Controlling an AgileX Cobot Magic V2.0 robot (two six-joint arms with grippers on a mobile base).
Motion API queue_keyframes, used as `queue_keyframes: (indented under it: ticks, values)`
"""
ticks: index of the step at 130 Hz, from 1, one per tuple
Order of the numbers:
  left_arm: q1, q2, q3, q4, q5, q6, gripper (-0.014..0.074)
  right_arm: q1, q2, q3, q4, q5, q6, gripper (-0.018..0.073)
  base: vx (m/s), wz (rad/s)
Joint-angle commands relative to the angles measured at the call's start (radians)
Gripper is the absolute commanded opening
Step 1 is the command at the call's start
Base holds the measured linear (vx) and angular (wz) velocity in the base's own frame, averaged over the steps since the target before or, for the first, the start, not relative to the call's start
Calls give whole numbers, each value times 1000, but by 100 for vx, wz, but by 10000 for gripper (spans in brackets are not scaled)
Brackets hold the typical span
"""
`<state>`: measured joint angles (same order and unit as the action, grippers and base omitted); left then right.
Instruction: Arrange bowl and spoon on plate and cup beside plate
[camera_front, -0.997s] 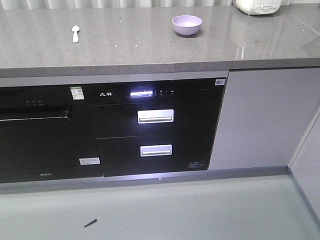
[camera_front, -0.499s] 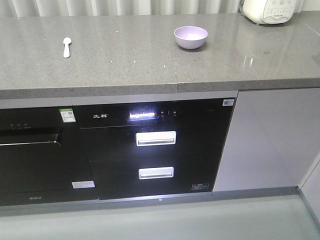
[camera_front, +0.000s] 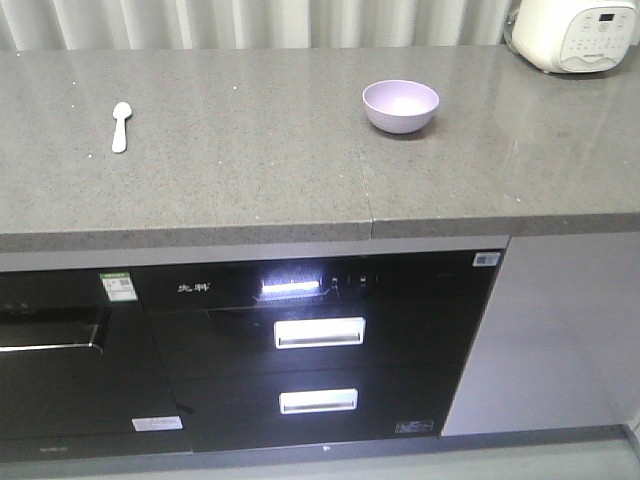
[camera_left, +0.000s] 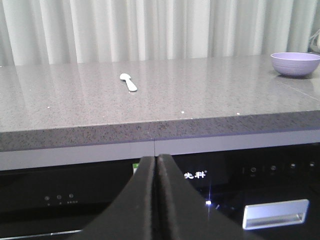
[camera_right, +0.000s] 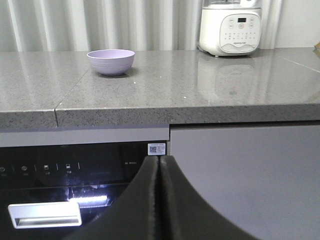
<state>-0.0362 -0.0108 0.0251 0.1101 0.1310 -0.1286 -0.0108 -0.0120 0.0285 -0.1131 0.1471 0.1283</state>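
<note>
The bowl (camera_front: 400, 106) is shown upright on the grey countertop (camera_front: 250, 180), right of the seam and toward the back. The spoon (camera_front: 120, 126) is laid flat well apart from it near the left end, and a white cooker (camera_front: 583, 32) is seen at the far right corner. The left gripper (camera_left: 156, 164) and the right gripper (camera_right: 160, 164) are held below the counter edge, before the black appliance fronts (camera_front: 320, 340), each with jaws pressed together and nothing grasped.
</note>
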Motion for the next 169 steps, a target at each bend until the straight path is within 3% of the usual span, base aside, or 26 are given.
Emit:
queue_keyframes:
  ticks: [1, 169]
  values:
    - [1, -16, 10, -6, -73, -9, -6, 1, -3, 7, -6, -75, -12, -8, 26, 4]
    - [1, -16, 10, -6, -73, -9, -6, 1, -3, 7, -6, -75, -12, -8, 18, 2]
